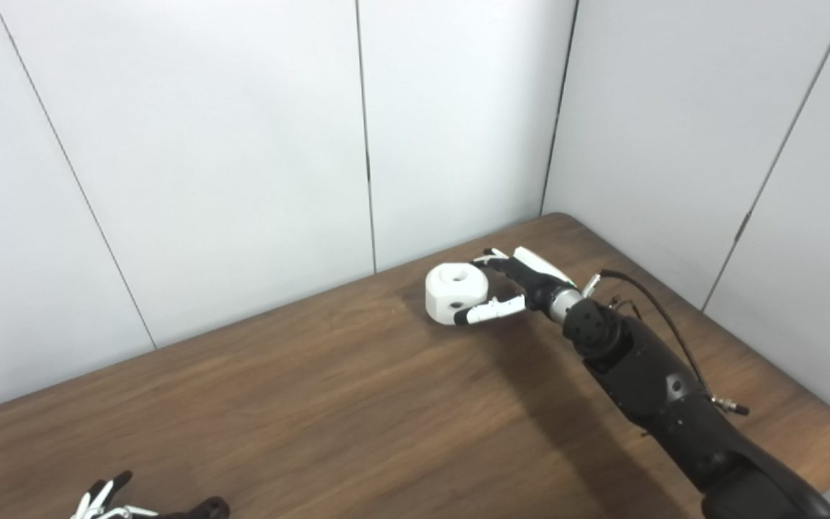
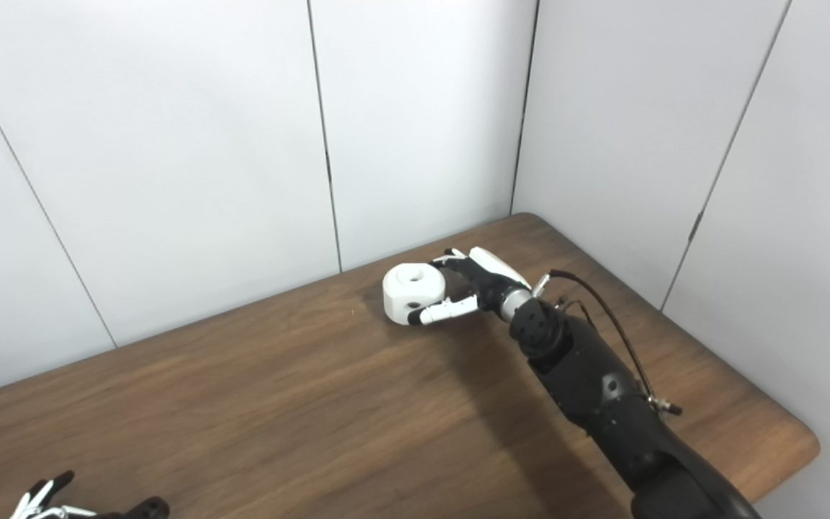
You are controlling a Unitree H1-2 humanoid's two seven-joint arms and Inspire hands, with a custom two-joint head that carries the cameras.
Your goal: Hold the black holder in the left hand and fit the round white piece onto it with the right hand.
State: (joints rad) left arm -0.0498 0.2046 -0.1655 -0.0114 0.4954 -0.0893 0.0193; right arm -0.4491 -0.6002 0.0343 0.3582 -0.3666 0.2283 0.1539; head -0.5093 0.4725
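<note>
No text, label, brand, number or sign can be read anywhere in either view.
</note>
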